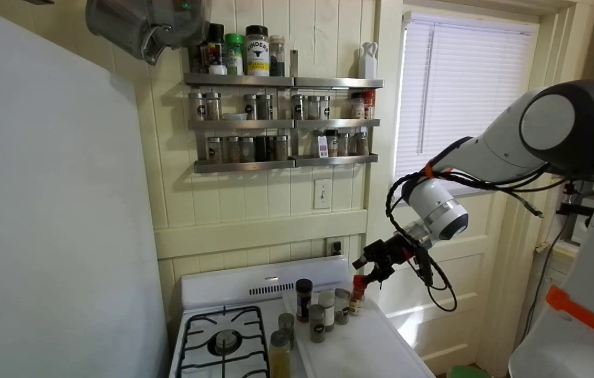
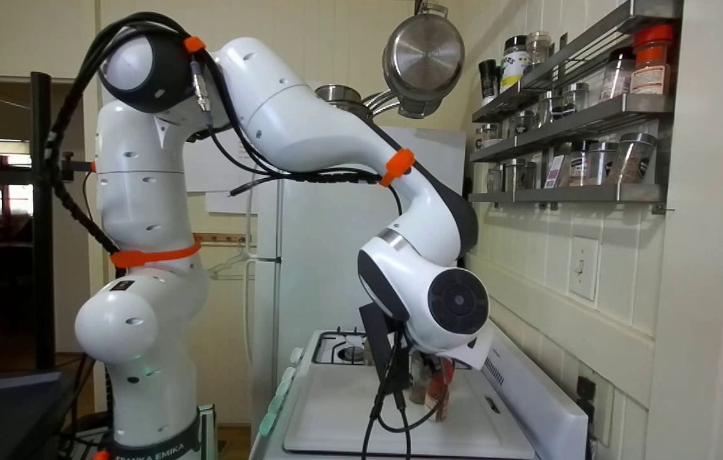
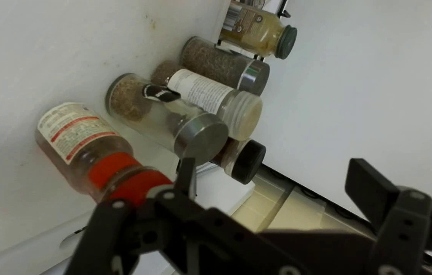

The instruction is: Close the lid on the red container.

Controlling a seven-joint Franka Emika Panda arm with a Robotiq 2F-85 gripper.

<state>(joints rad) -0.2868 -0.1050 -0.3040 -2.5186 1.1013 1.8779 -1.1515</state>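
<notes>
The red container (image 3: 82, 149), a jar with a cream label and red neck band, stands on the white stovetop cover (image 1: 365, 357) at the end of a bottle group. Its red lid (image 3: 137, 188) is partly covered by a dark finger (image 3: 186, 177) in the wrist view, so how far it is shut cannot be made out. In an exterior view the red container (image 1: 357, 302) lies just below my gripper (image 1: 364, 271). The gripper (image 3: 275, 175) is open, with nothing between its fingers. One finger is beside the lid; contact is unclear. The arm partly hides the red container (image 2: 439, 399) in an exterior view.
Close beside the jar stand a silver-capped bottle (image 3: 162, 114), a pale-capped bottle (image 3: 216, 99) and a black-capped bottle (image 3: 244, 160). The stove's backguard (image 1: 270, 281) rises behind. A burner grate (image 1: 226, 341) and the fridge (image 1: 55, 210) lie beyond the bottles. Spice shelves (image 1: 244, 167) hang above.
</notes>
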